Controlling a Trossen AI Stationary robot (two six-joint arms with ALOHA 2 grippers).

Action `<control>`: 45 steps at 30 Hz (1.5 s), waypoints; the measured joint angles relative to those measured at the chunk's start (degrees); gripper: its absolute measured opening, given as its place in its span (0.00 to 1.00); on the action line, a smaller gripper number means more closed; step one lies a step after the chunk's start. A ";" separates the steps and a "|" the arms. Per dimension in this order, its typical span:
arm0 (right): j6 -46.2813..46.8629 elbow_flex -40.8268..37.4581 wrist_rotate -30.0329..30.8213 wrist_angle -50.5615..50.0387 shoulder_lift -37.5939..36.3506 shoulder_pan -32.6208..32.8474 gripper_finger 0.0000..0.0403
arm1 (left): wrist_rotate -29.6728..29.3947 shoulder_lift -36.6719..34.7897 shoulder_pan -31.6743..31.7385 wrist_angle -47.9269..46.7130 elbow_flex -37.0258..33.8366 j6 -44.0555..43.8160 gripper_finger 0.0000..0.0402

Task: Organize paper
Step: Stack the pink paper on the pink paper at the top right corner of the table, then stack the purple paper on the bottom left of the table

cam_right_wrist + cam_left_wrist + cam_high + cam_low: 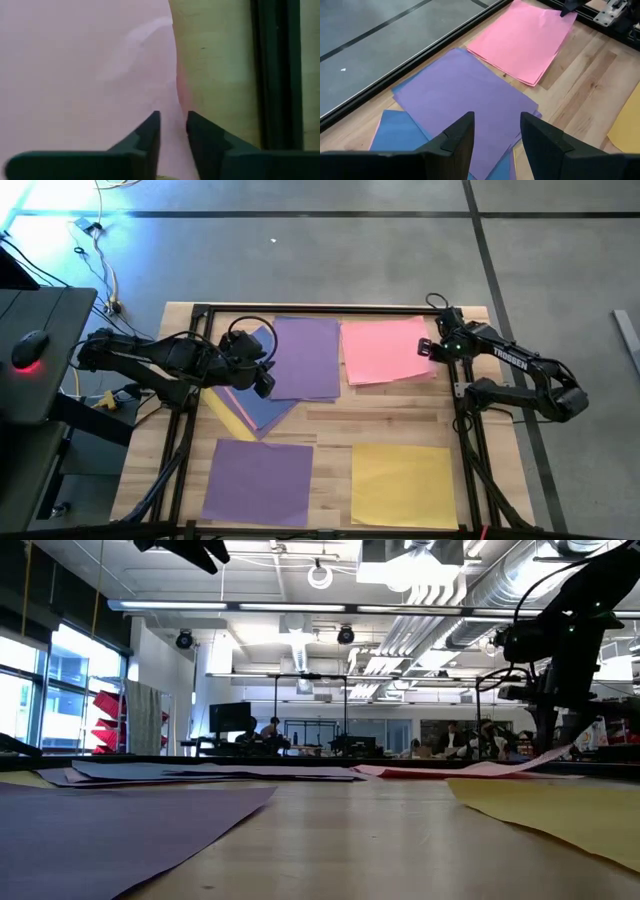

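A pink stack of paper point(385, 350) lies at the table's far right. A purple sheet point(305, 358) tops a fanned pile with blue point(265, 408) and yellow point(225, 412) sheets at the far left. A single purple sheet point(260, 480) and a yellow one point(403, 485) lie flat near the front edge. My left gripper point(497, 137) hovers open above the fanned pile point(465, 90), holding nothing. My right gripper point(173, 127) points down at the pink stack's right edge point(176, 85), fingers apart. My right gripper's fingers stand on either side of the pink top sheet's right edge point(172, 112), coming from above. In the low view that edge point(548, 754) curls up off the table beside the gripper. Whether a finger touches the paper I cannot tell.
A black metal frame point(300, 308) runs around the wooden table top, with rails down both sides. Bare wood shows between the piles in the middle point(330, 425). A desk with a mouse point(30, 350) stands beyond the table's left side.
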 joint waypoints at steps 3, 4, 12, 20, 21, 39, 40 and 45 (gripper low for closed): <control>-3.11 0.04 0.25 0.00 0.00 0.00 0.41 | -0.01 -0.01 0.00 0.02 0.00 -0.19 0.34; -4.74 0.22 -0.03 -0.15 -0.03 0.00 0.45 | -0.01 -0.01 0.00 0.00 0.00 -0.45 0.34; -15.72 9.59 -2.83 -1.37 -2.06 7.80 0.57 | -0.02 0.37 0.85 0.02 -0.01 -3.56 0.34; -22.73 11.83 -14.70 22.12 -0.23 28.39 0.53 | 16.26 5.55 10.50 -0.79 -1.27 4.00 0.34; -23.82 11.65 -14.56 24.61 0.30 30.55 0.52 | 18.45 6.59 11.26 -0.79 -2.05 9.07 0.34; -6.40 11.45 2.39 30.49 2.19 44.48 0.43 | 27.68 19.95 12.48 26.97 -22.67 49.40 0.41; -5.67 11.45 3.11 30.49 2.19 44.83 0.42 | 28.15 19.95 12.48 28.85 -23.32 49.30 0.42; -2.86 11.45 5.35 30.47 2.16 45.98 0.42 | 30.31 19.95 12.46 37.32 -27.55 48.87 0.43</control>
